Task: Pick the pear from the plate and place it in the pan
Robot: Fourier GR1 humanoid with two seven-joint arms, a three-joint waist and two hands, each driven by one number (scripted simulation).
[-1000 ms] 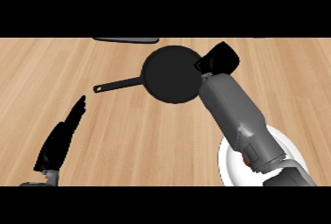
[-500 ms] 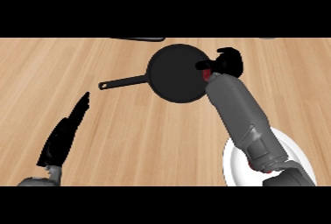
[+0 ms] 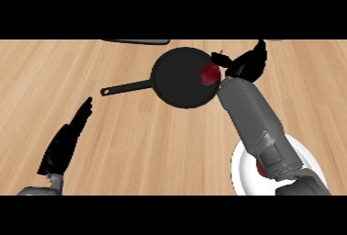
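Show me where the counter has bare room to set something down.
Bare wood spans the middle, bordered by the left hand, the pan with its handle, and the right forearm. The far left, beyond the handle, is also bare. It is crowded at the pan's right rim, where the right hand and pear meet, and at the plate.

The right hand hid most of the pear. The right forearm covered part of the plate, which the lower edge cut off.

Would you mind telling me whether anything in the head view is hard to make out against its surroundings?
Head view: lighting is even, without glare; the black right hand merges with the black pan at its right rim, so the fingers are hard to separate; the dark red pear shows only partly.
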